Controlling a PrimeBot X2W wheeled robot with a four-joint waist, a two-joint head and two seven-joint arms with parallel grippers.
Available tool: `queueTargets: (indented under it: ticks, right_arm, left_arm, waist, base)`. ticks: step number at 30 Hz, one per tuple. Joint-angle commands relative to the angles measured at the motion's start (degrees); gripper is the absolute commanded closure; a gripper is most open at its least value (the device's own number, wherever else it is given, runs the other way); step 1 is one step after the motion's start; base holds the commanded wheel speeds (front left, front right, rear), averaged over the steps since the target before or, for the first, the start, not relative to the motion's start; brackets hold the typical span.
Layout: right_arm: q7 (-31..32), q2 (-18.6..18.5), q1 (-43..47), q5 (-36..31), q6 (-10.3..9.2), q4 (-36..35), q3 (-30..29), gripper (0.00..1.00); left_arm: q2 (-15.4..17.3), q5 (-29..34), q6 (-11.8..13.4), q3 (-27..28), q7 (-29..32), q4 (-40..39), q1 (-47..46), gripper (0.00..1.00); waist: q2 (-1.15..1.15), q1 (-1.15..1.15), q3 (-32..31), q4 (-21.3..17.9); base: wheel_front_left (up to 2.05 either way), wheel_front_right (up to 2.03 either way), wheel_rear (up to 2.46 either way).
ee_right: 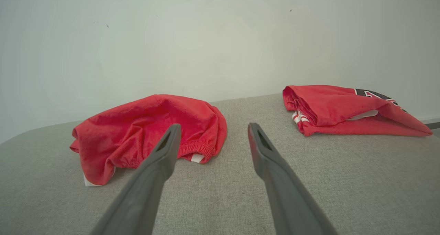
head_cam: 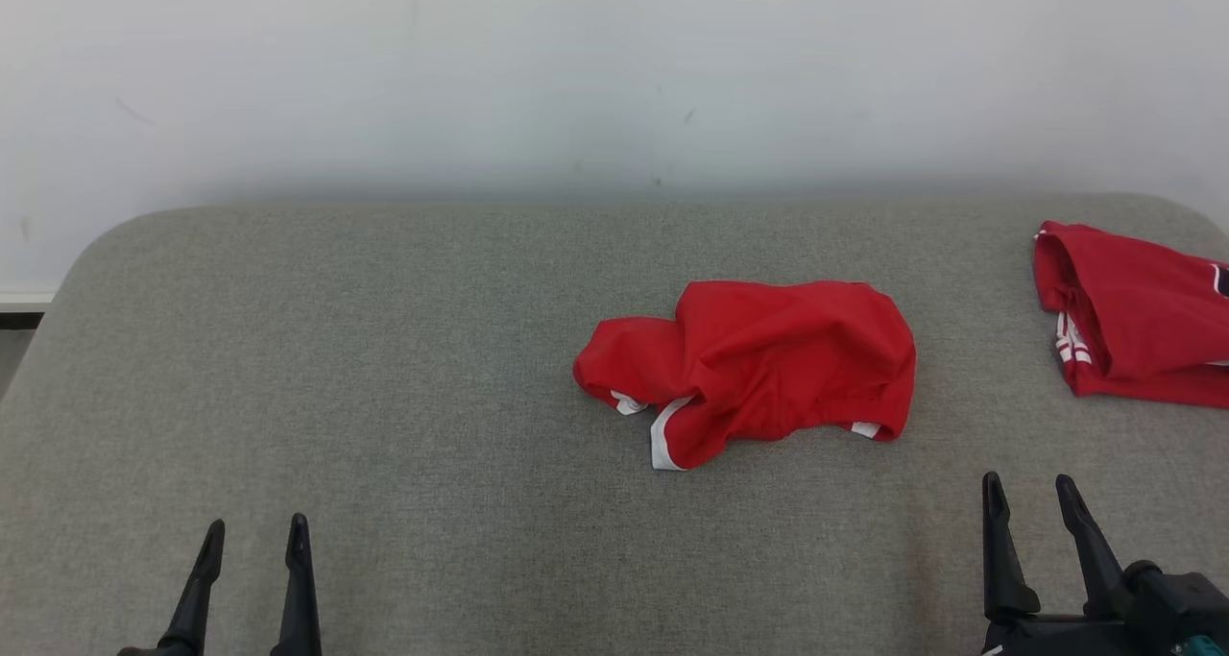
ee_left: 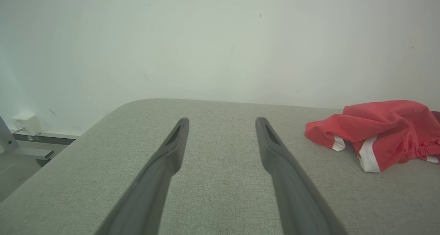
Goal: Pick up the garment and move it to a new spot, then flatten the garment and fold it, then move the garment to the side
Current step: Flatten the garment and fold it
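A crumpled red garment [head_cam: 759, 368] with white trim lies bunched on the grey padded surface [head_cam: 384, 368], a little right of centre. It also appears at the right of the left wrist view [ee_left: 374, 131] and at the left of the right wrist view [ee_right: 147, 131]. My left gripper [head_cam: 254, 531] stands open near the front left edge, far from the garment, nothing between its fingers [ee_left: 221, 121]. My right gripper [head_cam: 1029, 483] stands open at the front right, just short of the garment's right end [ee_right: 212, 126].
A second red garment [head_cam: 1133, 315], folded, with white stripes and dark lettering, lies at the far right edge [ee_right: 347, 109]. A pale wall [head_cam: 614, 70] rises behind the surface. Left of the surface a white box [ee_left: 26, 123] sits on a low ledge.
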Motion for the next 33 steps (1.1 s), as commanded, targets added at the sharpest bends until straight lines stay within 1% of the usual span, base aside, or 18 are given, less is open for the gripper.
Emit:
queueTargets:
  ticks: [1, 4, 11, 17, 23, 33]
  right_arm:
    - [-0.3, 0.0, -0.2, 0.1, -0.18, 0.1, 0.0, 0.0]
    - [-0.3, -0.1, -0.3, 0.1, -0.18, 0.3, 0.3, 0.0]
    - [0.4, -2.7, -2.8, -0.7, -0.18, 1.2, 2.6, 0.0]
    - [2.4, -4.8, -6.9, -1.3, -0.18, 3.8, 3.4, 0.0]
    - [3.4, -7.0, -11.0, -2.2, -0.18, 9.8, 4.2, 0.0]
    - [1.9, -10.2, -17.6, -2.5, -0.18, 24.6, 5.1, 0.0]
  left_arm:
    - [-0.2, 0.2, -0.4, 0.2, -0.2, 0.1, -0.2, 0.0]
    - [-0.2, 0.4, -0.3, 0.2, -0.2, 0.3, -0.2, 0.0]
    - [-0.4, 0.8, -0.3, -0.6, -0.2, 0.3, -1.1, 0.0]
    - [-0.4, 0.5, -0.3, -2.6, -0.2, 0.5, -2.9, 0.0]
    - [-0.8, 0.2, -0.3, -4.7, -0.2, 0.9, -4.9, 0.0]
    - [-0.6, -0.7, -0.3, -6.4, -0.2, 1.5, -7.9, 0.0]
  waist:
    - [0.0, 0.0, 0.1, 0.0]
    - [0.0, 0.0, 0.2, 0.1]
    - [0.0, 0.0, 0.9, 0.3]
    - [0.0, 0.0, 2.6, 1.9]
    - [0.0, 0.0, 4.6, 4.4]
    - [0.0, 0.0, 7.9, 9.2]
  base:
    - [0.0, 0.0, 0.0]
    - [0.0, 0.0, 0.0]
    - [0.0, 0.0, 0.0]
    - [0.0, 0.0, 0.0]
    - [0.0, 0.0, 0.0]
    - [0.0, 0.0, 0.0]
